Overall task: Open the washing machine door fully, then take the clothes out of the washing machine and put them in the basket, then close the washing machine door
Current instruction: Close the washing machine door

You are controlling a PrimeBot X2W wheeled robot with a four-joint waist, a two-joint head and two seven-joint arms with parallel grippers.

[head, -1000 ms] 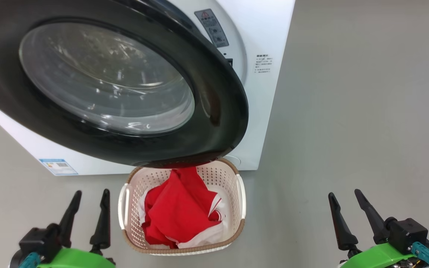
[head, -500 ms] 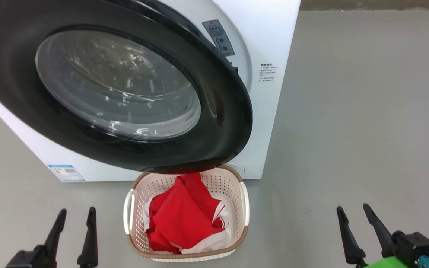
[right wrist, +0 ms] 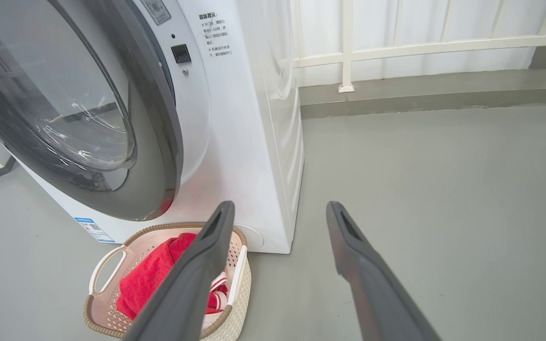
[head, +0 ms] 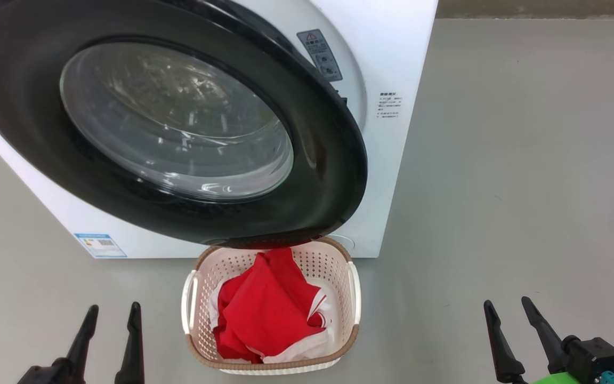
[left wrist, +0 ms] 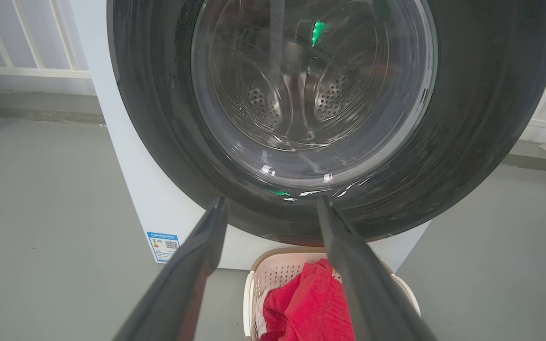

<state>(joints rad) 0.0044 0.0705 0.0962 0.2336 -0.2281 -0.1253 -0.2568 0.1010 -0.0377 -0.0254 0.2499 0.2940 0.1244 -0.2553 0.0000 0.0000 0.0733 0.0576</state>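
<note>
Inside basket | clothes crumpled, bright red | white trim at edges

- grey sticker, upper centre, on the washing machine front: red warning triangle; print beneath illegible.
- black Chinese print, right of the sticker: too small to read.
- blue label, lower left: QR code; wording illegible.

Door: glossy black-rimmed round glass door, wide open.
Clothes: red-and-white garments heaped inside cream perforated plastic basket, under door's edge.
</note>
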